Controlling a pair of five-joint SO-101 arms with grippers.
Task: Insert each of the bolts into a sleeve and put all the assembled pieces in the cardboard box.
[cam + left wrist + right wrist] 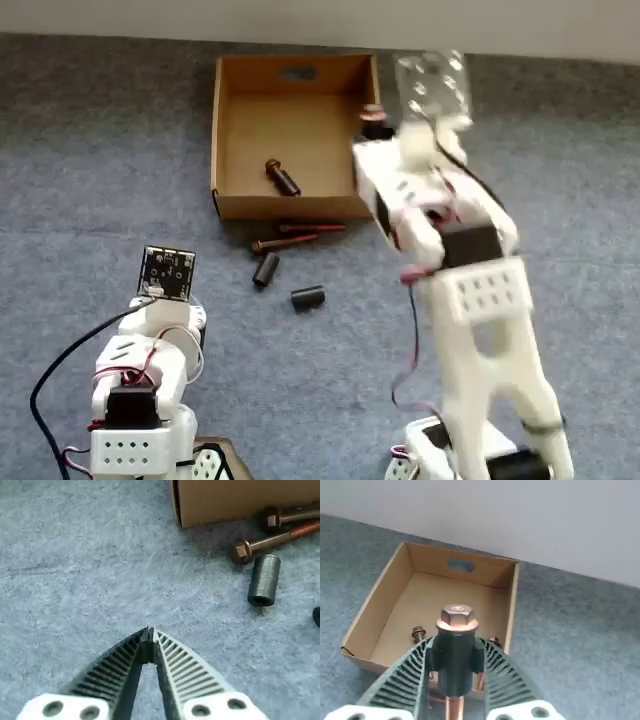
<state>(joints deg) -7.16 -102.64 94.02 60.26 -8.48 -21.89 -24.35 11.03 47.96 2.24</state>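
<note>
On the left side of the desk, over bare grey carpet-like cloth [75,555], the left jaws are pressed together tip to tip. Their dark ribbed fingers [185,665] taper to a point, with nothing between them and nothing touched.

To their right two copper-coloured, hex-headed metal bolts lie loose on the cloth. The nearer bolt [277,539] and the farther bolt [295,515] lie almost parallel, just in front of the shallow brown cardboard box [300,120]. A short, dark, smooth cylindrical metal sleeve [264,580] lies close to the nearer bolt's head, its open bore visible. A second sleeve [308,297] of the same kind lies further right, apart from the rest.

Inside the box, on its flat floor near the front wall, rests one assembled piece [282,177], a bolt pushed through a dark sleeve.

Further right, the right jaws are closed narrowly on a held sleeve [454,665] with a held bolt [457,617] through it. The flanged hex head sits on the sleeve's upper end and the coppery shank sticks out below. From the high view this piece hangs at the box's right wall, about over the rim. The white plastic right arm [480,300] hides the cloth beside the box
</note>
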